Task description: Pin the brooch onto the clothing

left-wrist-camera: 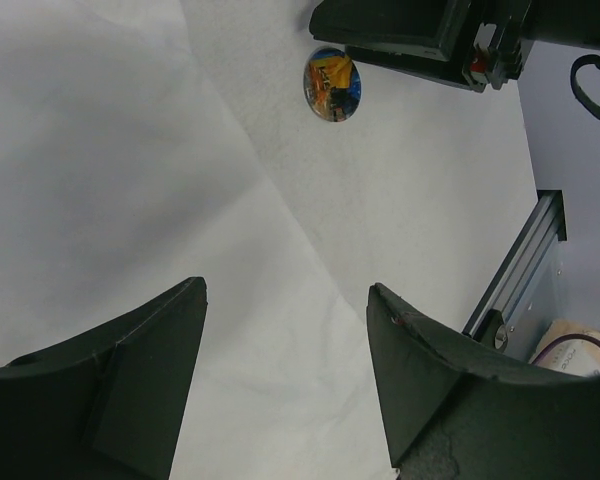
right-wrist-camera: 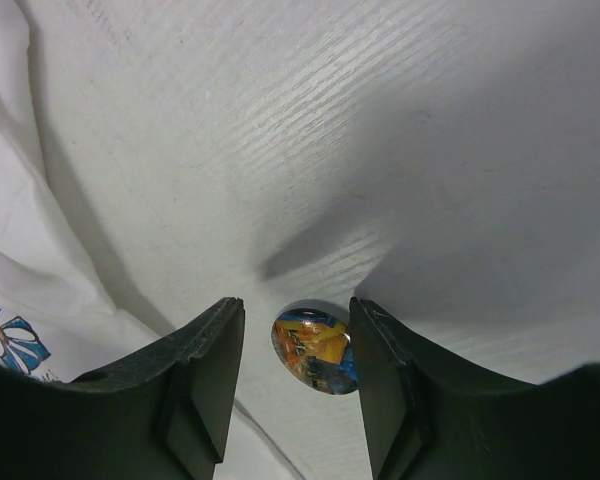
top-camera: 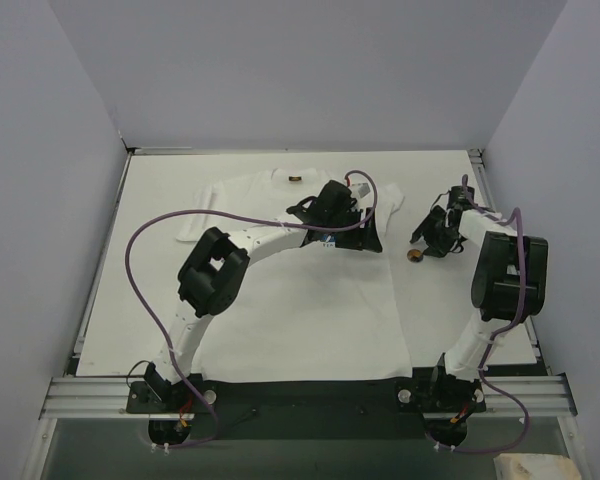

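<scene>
The brooch lies on the bare table just right of the white T-shirt. In the right wrist view the brooch is a glossy orange and blue disc between my right gripper's open fingers. The right finger touches or nearly touches it and the left finger stands apart. The shirt's butterfly print shows at the lower left. My left gripper hovers open and empty over the shirt's right chest. In its wrist view the gripper is above white cloth, with the brooch ahead.
The white table ends at an aluminium rail along the near edge, also seen in the left wrist view. Grey walls close in the far and side edges. A beige object lies beyond the rail at the bottom right.
</scene>
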